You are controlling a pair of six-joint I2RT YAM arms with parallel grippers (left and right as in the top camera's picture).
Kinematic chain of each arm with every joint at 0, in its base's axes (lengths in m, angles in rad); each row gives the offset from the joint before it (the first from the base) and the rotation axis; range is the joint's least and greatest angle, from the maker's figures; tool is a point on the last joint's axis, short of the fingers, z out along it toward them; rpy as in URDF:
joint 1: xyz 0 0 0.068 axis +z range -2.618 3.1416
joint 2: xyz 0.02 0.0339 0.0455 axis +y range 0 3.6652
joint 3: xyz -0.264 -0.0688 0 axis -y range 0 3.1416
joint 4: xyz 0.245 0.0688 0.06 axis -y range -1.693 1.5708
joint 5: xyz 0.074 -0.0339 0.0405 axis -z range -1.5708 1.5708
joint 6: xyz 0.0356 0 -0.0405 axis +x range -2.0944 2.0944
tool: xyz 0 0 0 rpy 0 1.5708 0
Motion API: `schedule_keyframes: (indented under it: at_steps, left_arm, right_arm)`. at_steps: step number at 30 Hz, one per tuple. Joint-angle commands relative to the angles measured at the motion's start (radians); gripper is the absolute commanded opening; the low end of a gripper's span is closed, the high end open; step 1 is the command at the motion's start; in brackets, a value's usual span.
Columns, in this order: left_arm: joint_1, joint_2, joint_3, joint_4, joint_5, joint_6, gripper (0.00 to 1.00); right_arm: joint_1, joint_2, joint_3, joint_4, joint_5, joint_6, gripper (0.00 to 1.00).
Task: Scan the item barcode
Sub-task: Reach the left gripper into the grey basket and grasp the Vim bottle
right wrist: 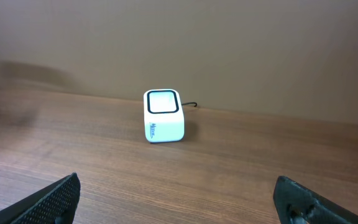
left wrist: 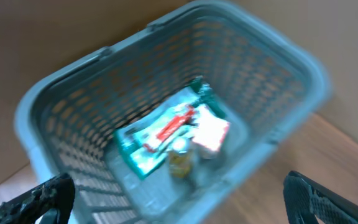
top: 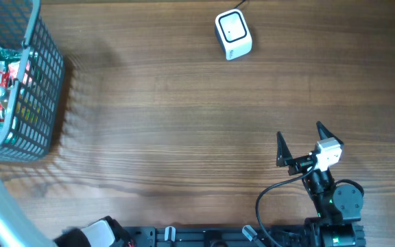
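- Left gripper [left wrist: 179, 199]: the wrist view shows the two dark fingertips at the bottom corners of the frame, spread as wide as they go. Nothing is between them and they hold nothing.
- The left gripper hangs above the basket [left wrist: 73, 124] and looks down into it. It is not touching the rim or the contents.
- Basket: grey-blue mesh, standing upright at the far left edge of the table [top: 184, 123]. The overhead view cuts part of it off.
- Task item: several packets [left wrist: 166, 134] lie loose on the basket floor.
  - One packet has a green edge with red and white print.
  - A white and red packet lies just beside it.
  - Something yellowish lies beneath them.
  - This view is blurred, so I cannot read the labels or find a barcode.
- Right gripper [top: 300, 132]: the jaws are fully apart and empty. It sits low over the table on the near right side, well away from the basket.
- Barcode scanner [right wrist: 163, 116]: a small white block with a dark-framed window on its top face. It stands on the table at the far side, near the middle.
- In the right wrist view the scanner is straight ahead of the right gripper, between the two fingertips in the frame and well apart from them.
- A dark cable [right wrist: 192, 104] leaves the back of the scanner.
- Bare wood lies between the scanner and the basket.
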Motion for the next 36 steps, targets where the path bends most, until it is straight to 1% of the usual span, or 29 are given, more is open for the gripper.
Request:
schedule_keyframes:
  at_steps: [1,3,5,6,10,14,17,19,20,22,26,32,36]
  left_arm:
    - [0.105,0.109,0.011,-0.003,0.074,0.013,1.00]
    - [0.146,0.174,0.011,-0.022,0.116,0.012,1.00]
    - [0.166,0.220,0.011,-0.057,0.192,0.012,1.00]
    - [0.171,0.236,0.011,-0.063,0.206,0.012,1.00]
    - [0.177,0.271,0.001,-0.051,0.198,0.053,1.00]
    - [0.177,0.340,-0.021,-0.023,0.199,0.172,1.00]
    - [0.177,0.393,-0.021,-0.027,0.200,0.222,1.00]
    - [0.177,0.426,-0.021,-0.026,0.199,0.227,1.00]
    - [0.177,0.444,-0.021,-0.024,0.203,0.254,1.00]
    - [0.177,0.468,-0.022,-0.008,0.208,0.261,1.00]
    - [0.177,0.524,-0.022,0.005,0.294,0.314,1.00]
    - [0.177,0.585,-0.031,0.005,0.299,0.328,1.00]
    - [0.177,0.630,-0.031,0.004,0.312,0.330,0.97]
  right_arm:
    - [0.002,-0.005,-0.001,0.003,-0.010,-0.012,1.00]
    - [0.002,-0.005,-0.001,0.003,-0.010,-0.012,1.00]
    - [0.002,-0.005,-0.001,0.003,-0.010,-0.012,1.00]
    - [0.002,-0.005,-0.001,0.003,-0.010,-0.012,1.00]
    - [0.002,-0.005,-0.001,0.003,-0.010,-0.012,1.00]
    - [0.002,-0.005,-0.001,0.003,-0.010,-0.012,1.00]
    - [0.002,-0.005,-0.001,0.003,-0.010,-0.012,1.00]
    - [0.002,-0.005,-0.001,0.003,-0.010,-0.012,1.00]
    - [0.002,-0.005,-0.001,0.003,-0.010,-0.012,1.00]
    - [0.002,-0.005,-0.001,0.003,-0.010,-0.011,1.00]
    - [0.002,-0.005,-0.001,0.003,-0.010,-0.012,1.00]
    - [0.002,-0.005,-0.001,0.003,-0.010,-0.012,1.00]
    - [0.002,-0.005,-0.001,0.003,-0.010,-0.012,1.00]
